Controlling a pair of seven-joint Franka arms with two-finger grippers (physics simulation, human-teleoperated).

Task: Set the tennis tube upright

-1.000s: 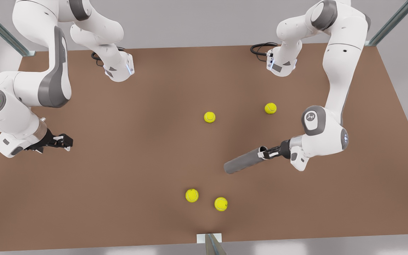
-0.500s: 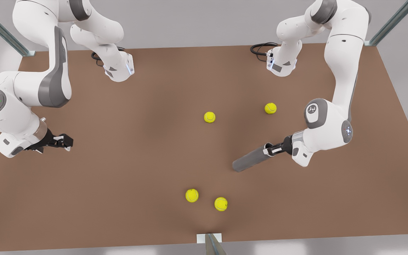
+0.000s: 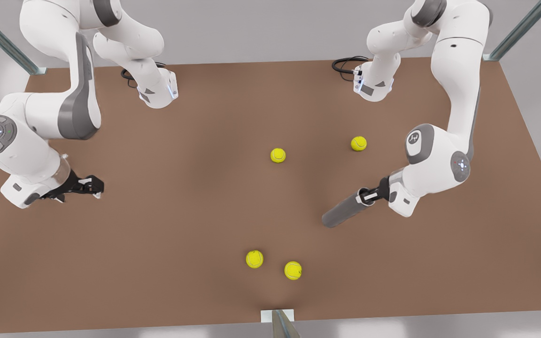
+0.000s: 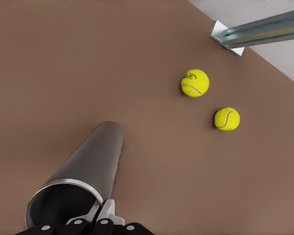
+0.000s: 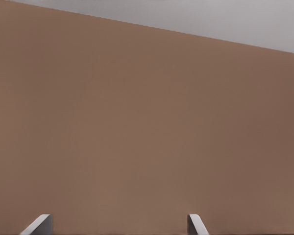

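The left tool [image 4: 95, 223] is cut off at the picture's edge beside the tennis tube [image 4: 85, 171], whose rim sits between the fingers.

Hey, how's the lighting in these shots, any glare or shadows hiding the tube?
Front view: soft even light, faint shadows on the table; the tennis tube, tilted in the left gripper, reads clearly; the right gripper waits open. Left wrist view: a bright sheen along the tube's rim, its inside dark. Right wrist view: flat, no glare.
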